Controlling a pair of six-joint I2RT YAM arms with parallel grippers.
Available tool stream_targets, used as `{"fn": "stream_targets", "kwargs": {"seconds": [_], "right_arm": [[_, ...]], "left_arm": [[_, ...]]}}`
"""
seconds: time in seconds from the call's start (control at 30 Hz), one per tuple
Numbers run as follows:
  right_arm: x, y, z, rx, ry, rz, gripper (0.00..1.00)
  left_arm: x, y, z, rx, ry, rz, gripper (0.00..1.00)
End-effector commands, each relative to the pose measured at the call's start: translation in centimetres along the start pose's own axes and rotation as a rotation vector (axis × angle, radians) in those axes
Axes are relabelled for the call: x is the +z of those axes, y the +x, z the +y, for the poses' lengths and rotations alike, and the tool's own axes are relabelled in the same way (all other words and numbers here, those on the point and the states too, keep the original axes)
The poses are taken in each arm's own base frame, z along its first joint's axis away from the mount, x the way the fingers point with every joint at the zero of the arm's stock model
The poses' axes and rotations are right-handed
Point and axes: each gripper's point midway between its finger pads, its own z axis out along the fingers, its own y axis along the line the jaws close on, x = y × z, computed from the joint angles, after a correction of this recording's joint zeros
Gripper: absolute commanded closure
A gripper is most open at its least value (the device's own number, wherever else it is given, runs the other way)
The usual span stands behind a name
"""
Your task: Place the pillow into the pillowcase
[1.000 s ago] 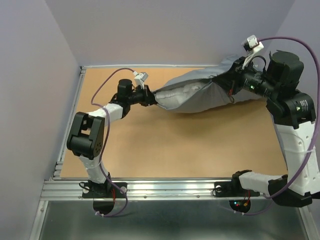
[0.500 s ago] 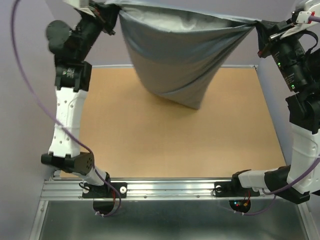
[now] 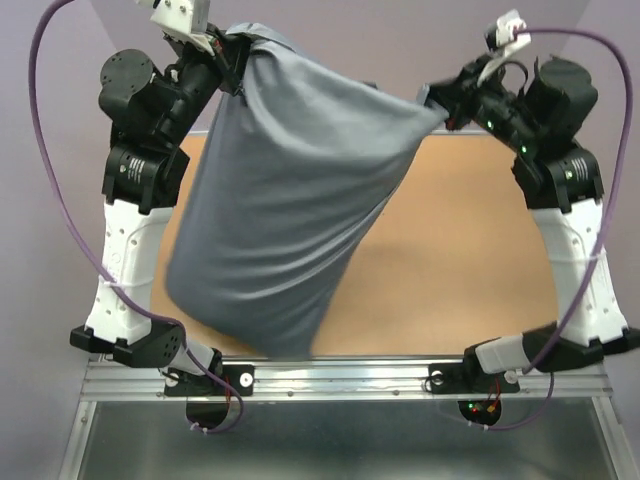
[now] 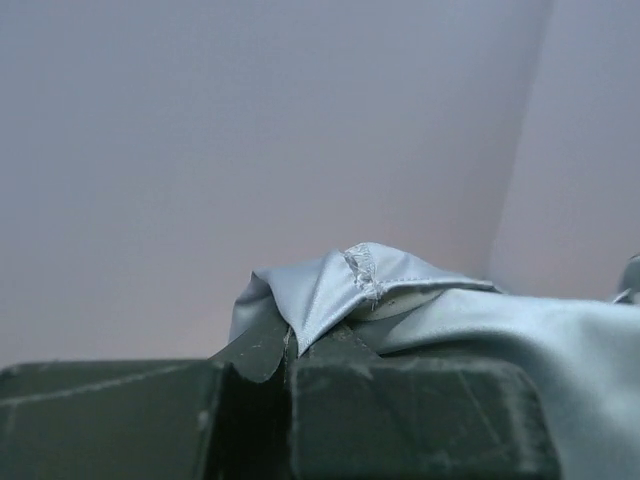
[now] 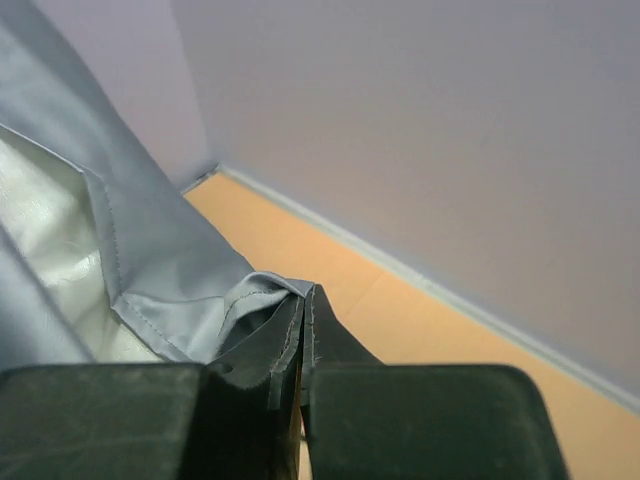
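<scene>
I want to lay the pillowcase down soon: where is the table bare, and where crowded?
Bare table shows between the hanging pillowcase and the right arm, down to the near rail. The pillowcase hides the left and middle from above; only a thin strip shows beside the left arm, so that side is crowded.

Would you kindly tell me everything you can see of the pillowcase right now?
The pillowcase is a smooth, slightly shiny blue-grey fabric sack with a stitched hem. It hangs in the air above the table, bulging and full, its bottom sagging toward the near left. The left claw pinches one hem corner and the right claw pinches the other. The mouth is stretched between them, and the off-white pillow shows inside it.
</scene>
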Motion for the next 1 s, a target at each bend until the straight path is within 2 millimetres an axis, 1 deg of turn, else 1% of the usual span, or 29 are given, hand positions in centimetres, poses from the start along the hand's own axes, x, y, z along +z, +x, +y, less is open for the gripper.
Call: {"fn": "stream_targets", "kwargs": {"seconds": [0.0,0.03,0.07,0.1,0.13,0.17,0.2,0.23,0.3,0.33,0.37,0.4,0.43,0.47,0.5,0.53,0.57,0.6,0.63,0.67,0.7,0.73,0.8,0.83,0.87,0.9,0.93,0.97], "right_arm": [[-3.6,-15.7,-1.1,-0.219,0.138,-0.429,1.00],[-4.7,-18.1,-2.2,-0.240,0.218,-0.490,0.99],[-5.2,-18.7,-2.4,-0.252,0.243,-0.505,0.99],[-5.5,-18.7,-2.7,-0.255,0.265,-0.507,0.99],[-5.0,-17.9,-2.9,-0.248,0.262,-0.490,0.99],[-5.7,-18.0,-2.6,-0.248,0.259,-0.498,0.99],[-5.9,-17.9,-2.5,-0.239,0.261,-0.502,0.99],[-6.2,-18.2,-2.6,-0.235,0.273,-0.522,0.99],[-6.4,-18.5,-2.8,-0.225,0.288,-0.536,0.99],[-5.8,-18.0,-1.8,-0.223,0.220,-0.519,0.99],[-4.6,-15.9,-1.2,-0.221,0.163,-0.461,0.99],[-3.7,-14.1,-0.6,-0.210,0.111,-0.415,0.99],[-4.3,-13.2,0.2,-0.203,0.075,-0.397,0.99],[-3.7,-11.5,-0.2,-0.193,0.086,-0.357,0.99],[-2.2,-7.6,-1.3,-0.173,0.104,-0.267,1.00],[-2.5,-7.1,-2.1,-0.177,0.152,-0.257,0.99],[-3.0,-7.3,-2.4,-0.186,0.177,-0.261,0.99],[-3.2,-7.7,-2.6,-0.186,0.194,-0.270,1.00],[-4.1,-9.5,-2.9,-0.213,0.232,-0.309,0.99],[-4.0,-10.3,-3.5,-0.218,0.261,-0.324,0.99],[-4.4,-11.5,-3.9,-0.227,0.294,-0.346,0.99],[-6.5,-15.0,-4.1,-0.245,0.350,-0.432,0.99],[-7.3,-17.6,-4.8,-0.276,0.411,-0.490,0.99],[-8.2,-19.1,-5.1,-0.301,0.447,-0.526,1.00],[-10.6,-22.0,-4.3,-0.321,0.464,-0.612,0.99],[-11.4,-23.5,-4.3,-0.352,0.485,-0.650,1.00],[-11.1,-23.4,-4.3,-0.353,0.479,-0.651,1.00],[-11.7,-24.2,-4.0,-0.378,0.482,-0.672,0.99]], "left_arm": [[-5.3,-12.5,4.2,0.132,-0.289,-0.355,1.00],[-6.3,-13.4,4.8,0.149,-0.338,-0.386,1.00],[-7.1,-14.4,4.6,0.160,-0.339,-0.412,1.00],[-6.7,-13.4,4.3,0.172,-0.316,-0.386,1.00],[-6.6,-12.9,3.2,0.182,-0.253,-0.358,1.00],[-6.8,-13.2,3.0,0.171,-0.244,-0.367,1.00],[-7.0,-13.4,2.7,0.149,-0.235,-0.374,1.00],[-7.5,-13.9,2.4,0.159,-0.227,-0.383,1.00],[-8.0,-14.5,2.7,0.147,-0.254,-0.403,1.00],[-7.6,-14.0,2.6,0.146,-0.241,-0.389,1.00],[-6.5,-11.3,1.6,0.149,-0.159,-0.282,1.00],[-5.7,-9.2,1.3,0.115,-0.130,-0.208,1.00],[-5.3,-5.7,0.6,0.039,-0.088,-0.094,1.00],[-5.3,-3.4,0.8,0.025,-0.091,-0.038,1.00],[-4.7,2.9,0.4,-0.006,-0.043,0.100,1.00],[-5.3,4.4,0.6,-0.015,-0.055,0.128,1.00],[-6.3,4.4,1.4,-0.012,-0.116,0.123,1.00],[-6.6,4.4,1.4,-0.037,-0.128,0.120,1.00],[-7.0,3.0,1.2,-0.031,-0.129,0.091,1.00],[-7.3,0.1,0.9,-0.014,-0.120,0.017,1.00],[-7.6,-1.8,0.7,-0.003,-0.119,-0.032,1.00],[-7.9,-3.4,0.7,0.006,-0.126,-0.076,1.00],[-9.1,-8.5,0.6,0.019,-0.152,-0.217,1.00],[-9.4,-9.9,0.5,0.029,-0.155,-0.257,1.00],[-10.0,-12.0,0.4,0.043,-0.161,-0.324,1.00],[-10.9,-14.7,1.1,0.039,-0.212,-0.409,1.00],[-11.6,-15.7,1.4,0.043,-0.245,-0.435,1.00],[-11.4,-16.3,2.6,0.045,-0.304,-0.456,1.00]]}}
